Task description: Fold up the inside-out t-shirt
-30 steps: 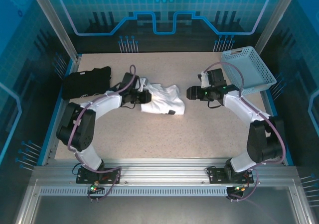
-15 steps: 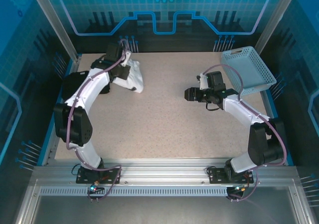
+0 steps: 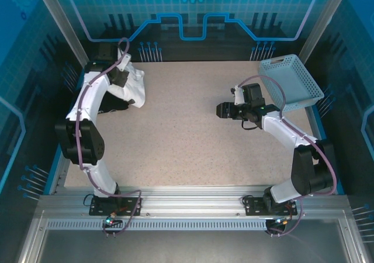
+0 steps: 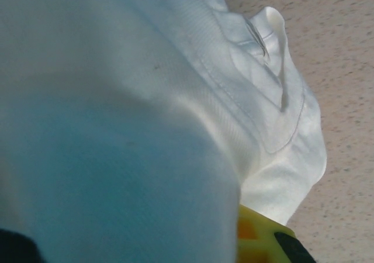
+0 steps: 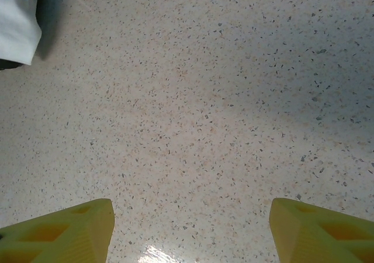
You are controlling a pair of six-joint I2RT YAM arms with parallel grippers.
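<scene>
The inside-out t-shirt [image 3: 136,85] is a bunched white cloth hanging at the back left of the table. My left gripper [image 3: 121,75] is shut on its upper part and holds it above the black garment [image 3: 111,105]. In the left wrist view the t-shirt [image 4: 175,99] drapes close over the camera, with seams and a sleeve hem showing, and one yellow finger [image 4: 260,239] pokes out beneath it. My right gripper [image 3: 220,110] stands open over bare table at the right, holding nothing. In the right wrist view, a corner of the t-shirt [image 5: 16,23] shows far off at the top left.
A pale blue slatted basket [image 3: 290,82] stands at the back right corner. The black garment lies along the left edge, partly under the hanging shirt. The speckled table [image 3: 193,140] has raised blue edges left and right.
The left arm has swung the bunched t-shirt from the middle of the table to the back left, over the black garment. The right gripper has shifted only slightly.
</scene>
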